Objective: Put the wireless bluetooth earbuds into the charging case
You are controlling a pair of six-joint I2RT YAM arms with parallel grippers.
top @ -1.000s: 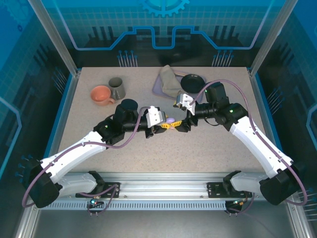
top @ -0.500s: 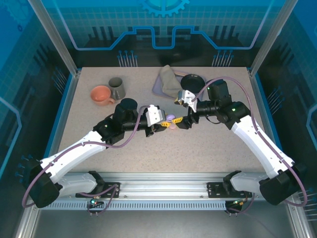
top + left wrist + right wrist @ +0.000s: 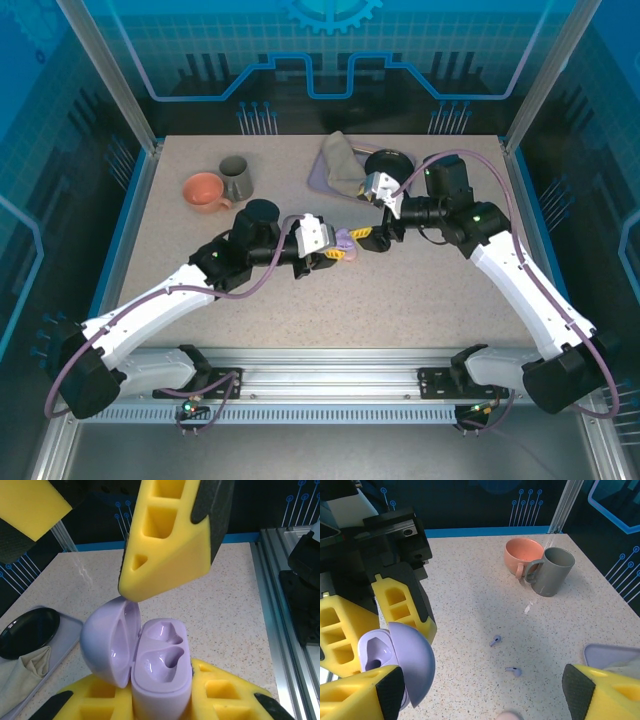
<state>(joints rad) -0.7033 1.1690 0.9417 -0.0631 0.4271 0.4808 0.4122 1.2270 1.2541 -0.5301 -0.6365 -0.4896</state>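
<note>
**Lilac earbud** and **second lilac earbud**: both lie loose on the speckled tabletop, slightly apart from each other and outside the case.

**Lilac charging case**: the lid is swung open to one side and both moulded wells are empty. The body stands upright between the yellow fingers of my left pincer, which is clamped on its base. In the overhead view this is near the middle of the tabletop.

**My right pincer**: the jaws are spread wide apart, just beside the case. One yellow finger has its tip at the rim of the open lid; I cannot tell whether it touches. From the right wrist, the two earbuds appear on the tabletop beyond the case, framed between my two right fingers.

**Farther off:** a salmon cup and a grey mug stand side by side toward the far left of the tabletop.

**Far side, right of centre:** a lilac tray carries a crumpled beige cloth and a black dish.
</note>
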